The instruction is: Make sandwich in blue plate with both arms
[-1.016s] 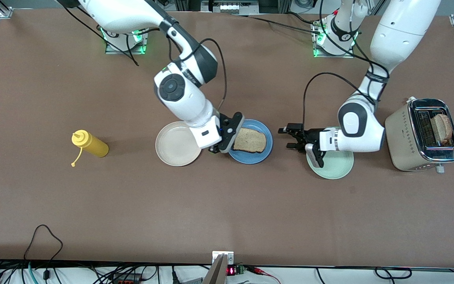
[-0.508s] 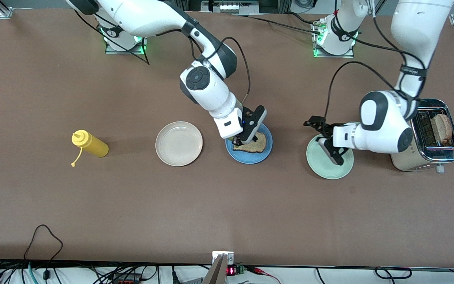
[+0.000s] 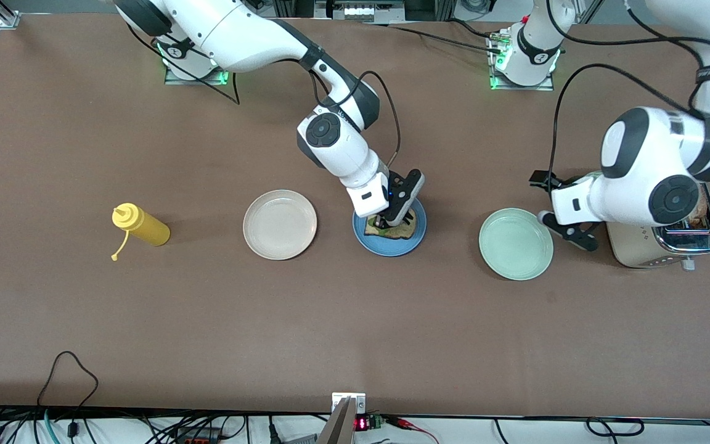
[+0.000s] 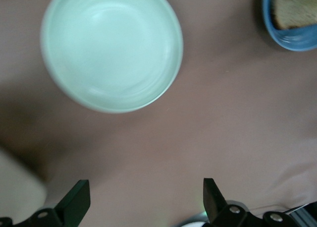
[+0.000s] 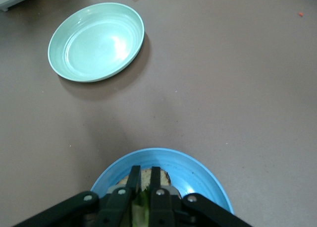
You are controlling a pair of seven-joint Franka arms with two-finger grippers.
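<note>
The blue plate [image 3: 392, 248] lies mid-table with one toasted bread slice [image 3: 407, 231] on it. My right gripper [image 3: 390, 220] is low over that slice, shut on a green lettuce leaf [image 5: 141, 204]. The right wrist view shows its fingertips [image 5: 144, 180] above the bread [image 5: 161, 176] and the blue plate [image 5: 198, 175]. My left gripper [image 3: 546, 200] is open and empty, between the mint-green plate and the toaster. In the left wrist view [image 4: 143, 199] only bare table lies between its fingers. A second bread slice [image 3: 698, 213] in the toaster is mostly hidden by the left arm.
An empty mint-green plate [image 3: 515, 243] lies toward the left arm's end, beside a cream toaster [image 3: 635, 250]. An empty cream-white plate [image 3: 280, 224] and a yellow squeeze bottle [image 3: 142, 226] lie toward the right arm's end.
My right gripper moved from beside the cream-white plate to over the bread on the blue plate and came lower. My left gripper drew back from over the mint-green plate toward the toaster.
</note>
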